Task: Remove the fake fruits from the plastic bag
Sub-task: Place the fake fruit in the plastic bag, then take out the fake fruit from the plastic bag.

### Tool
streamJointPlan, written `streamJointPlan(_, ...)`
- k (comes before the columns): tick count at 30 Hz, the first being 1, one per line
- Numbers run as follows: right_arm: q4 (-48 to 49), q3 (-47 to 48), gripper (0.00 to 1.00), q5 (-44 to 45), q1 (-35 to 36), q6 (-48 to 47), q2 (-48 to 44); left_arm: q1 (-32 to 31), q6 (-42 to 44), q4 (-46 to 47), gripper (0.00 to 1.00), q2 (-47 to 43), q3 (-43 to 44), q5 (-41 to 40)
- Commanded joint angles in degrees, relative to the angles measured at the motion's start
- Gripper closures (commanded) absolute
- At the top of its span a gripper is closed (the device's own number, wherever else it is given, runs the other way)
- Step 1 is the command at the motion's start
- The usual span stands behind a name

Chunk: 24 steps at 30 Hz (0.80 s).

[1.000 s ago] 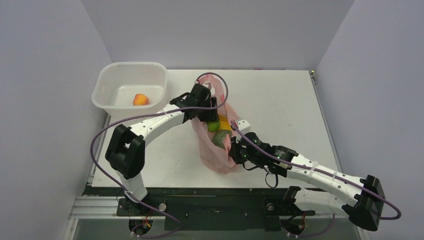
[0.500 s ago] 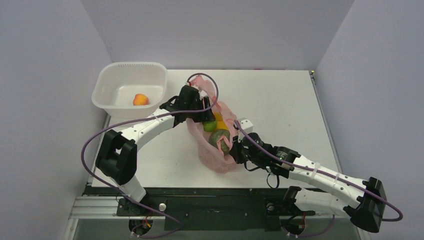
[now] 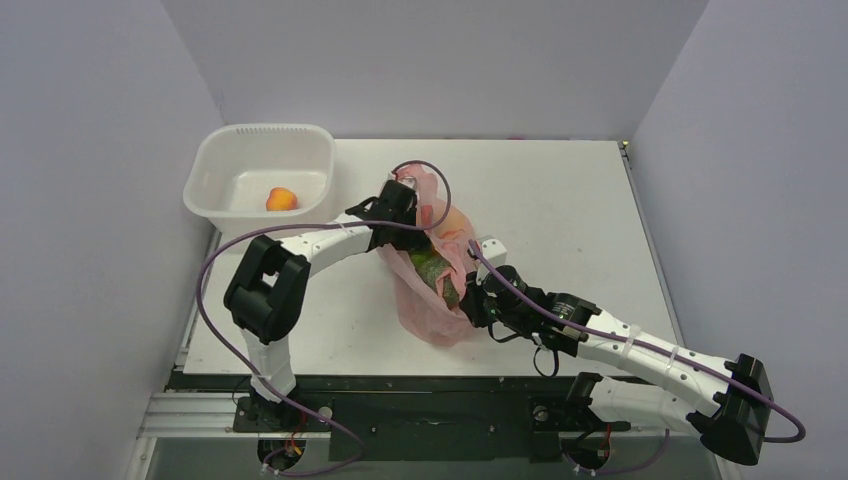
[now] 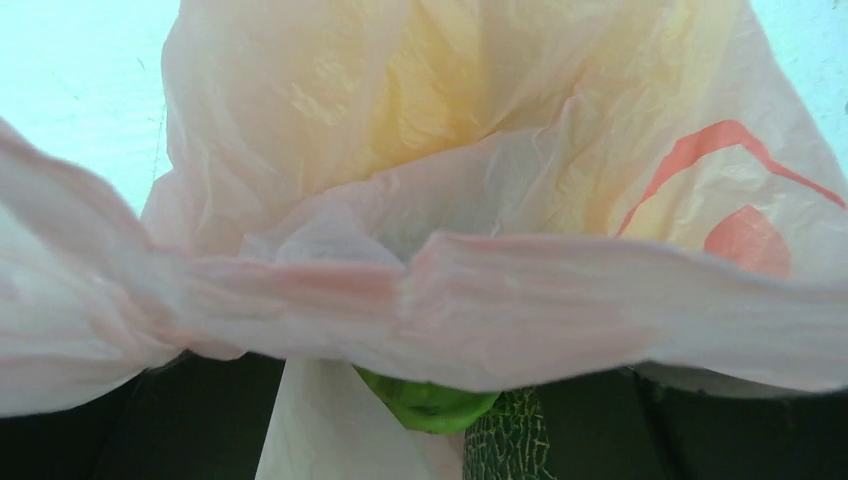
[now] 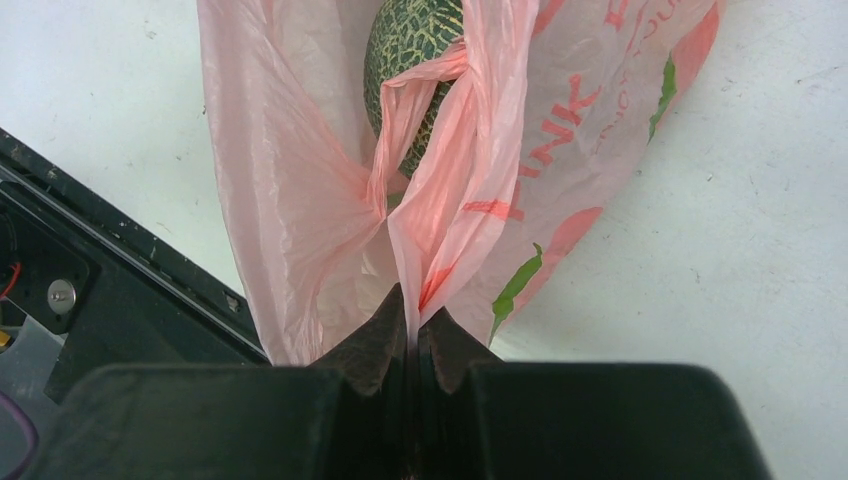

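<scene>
Lengthwise, the plastic bag (image 3: 428, 315) runs near-to-far, right gripper (image 5: 412, 326) pinching it; left gripper (image 3: 415, 218) state unclear.

This is a robotics lab, set up as a closed test cell. A white table (image 3: 560, 200) is boxed in on three sides by plain pale walls (image 3: 430, 60). Two white-and-black robot arms (image 3: 640, 350) are bolted to a metal frame (image 3: 440, 410) at its near edge, with purple cables (image 3: 203, 290) looping off them.

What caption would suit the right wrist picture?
Right gripper pinching the pink plastic bag, a dark green fruit inside.
</scene>
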Motion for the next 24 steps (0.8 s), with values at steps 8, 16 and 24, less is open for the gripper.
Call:
streamJointPlan(8, 0.4, 0.5, 1.00, 1.1, 0.1, -0.4, -0.5, -1.7, 1.6, -1.8, 0.24, -8.9, 1.4, -3.1)
streamJointPlan(16, 0.6, 0.3, 1.00, 0.8, 0.2, -0.1, -0.3, -2.0, 0.0, 0.1, 0.67, -4.4, 2.8, -1.7)
streamJointPlan(24, 0.2, 0.6, 1.00, 0.8, 0.2, -0.4, 0.1, -2.3, 1.5, -2.3, 0.44, -0.6, 5.3, -4.1)
